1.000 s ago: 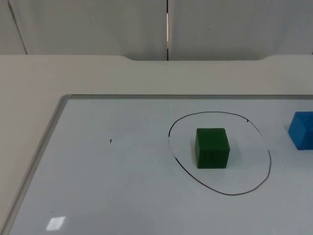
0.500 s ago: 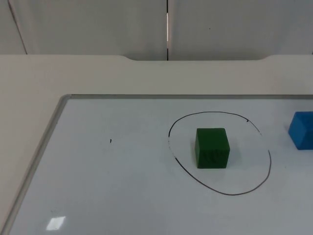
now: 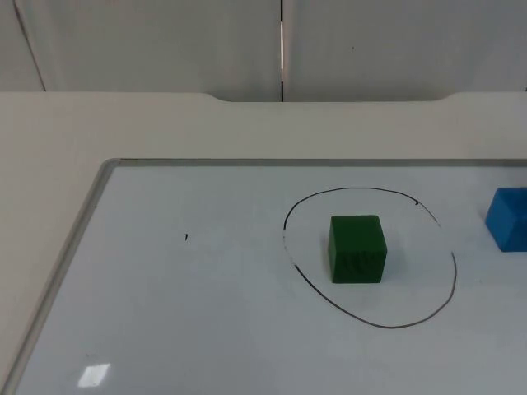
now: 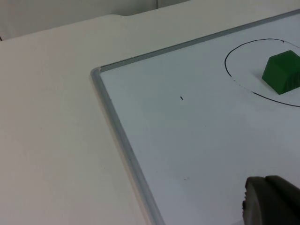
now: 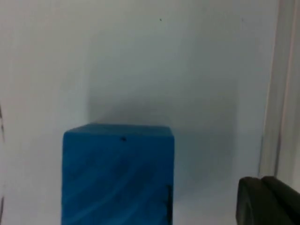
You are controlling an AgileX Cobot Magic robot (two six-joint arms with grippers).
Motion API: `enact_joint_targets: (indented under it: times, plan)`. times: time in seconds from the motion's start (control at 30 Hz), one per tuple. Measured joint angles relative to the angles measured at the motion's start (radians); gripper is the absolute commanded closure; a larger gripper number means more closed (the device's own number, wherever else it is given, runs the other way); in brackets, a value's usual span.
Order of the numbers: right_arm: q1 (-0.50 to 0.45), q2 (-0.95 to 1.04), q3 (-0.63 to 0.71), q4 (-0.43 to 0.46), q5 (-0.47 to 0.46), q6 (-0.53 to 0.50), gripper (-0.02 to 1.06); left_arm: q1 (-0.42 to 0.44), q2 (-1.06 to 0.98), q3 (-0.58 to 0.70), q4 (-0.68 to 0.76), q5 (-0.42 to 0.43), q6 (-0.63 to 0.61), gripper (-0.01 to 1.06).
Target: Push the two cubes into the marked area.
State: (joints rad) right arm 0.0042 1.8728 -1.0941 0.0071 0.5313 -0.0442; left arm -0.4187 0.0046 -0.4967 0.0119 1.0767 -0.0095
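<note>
Your right gripper (image 5: 267,201) sits just beside the blue cube (image 5: 118,173), and its fingers are closed. Nudge it off-centre and I'd expect the cube to spin and slide past the marked area (image 3: 451,276) rather than into it, or knock the green cube (image 3: 357,248) out. The left gripper (image 4: 272,201) waits near the whiteboard's (image 3: 165,313) left edge, fingers closed too. The blue cube is matte and square-edged, outside the ring toward the board's right edge; the green one is already inside.

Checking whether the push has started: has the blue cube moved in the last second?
No. The blue cube sits at the same spot right of the drawn ring, outside it.
</note>
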Motion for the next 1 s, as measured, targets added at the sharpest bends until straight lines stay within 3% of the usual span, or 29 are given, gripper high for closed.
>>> enact_joint_targets:
  times: [0.3,1.0]
  plan:
    - [0.000,0.094,0.000,0.016,-0.119,-0.011,1.05,0.000,0.000,0.000,0.000,0.000,0.000,1.05]
    - [0.044,0.119,0.000,0.110,-0.148,-0.064,1.05,0.000,0.000,0.000,0.000,0.000,0.000,1.05]
